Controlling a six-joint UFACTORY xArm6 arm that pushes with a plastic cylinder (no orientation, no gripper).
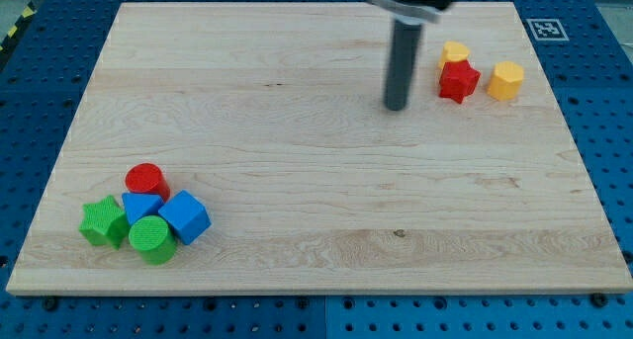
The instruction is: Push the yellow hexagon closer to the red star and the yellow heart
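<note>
Our rod comes down from the top edge of the surface (pixel 297 181), and my tip (pixel 397 108) rests on bare wood in the top right part, a little left of a small group of three blocks. We carry no hand at all (the arm ends in the plain dark rod), so nothing is held and there is no opening to report. The yellow hexagon (pixel 507 80) sits near the right edge, just beside the red star (pixel 459 81) with a narrow strip of wood showing between them. The yellow heart (pixel 455 52) lies right behind the star, toward the top edge, and the two appear to touch. My tip stands near the star's left side but clear of it, and the star lies between my tip and the hexagon. Well apart from all this, near the bottom left corner, five more blocks crowd together: a red cylinder (pixel 146 178) at the back, a blue block (pixel 139 207) below it whose shape we cannot make out, a blue cube (pixel 185 216) to the right, a green star (pixel 103 222) to the left and a green cylinder (pixel 152 238) nearest the bottom edge.
</note>
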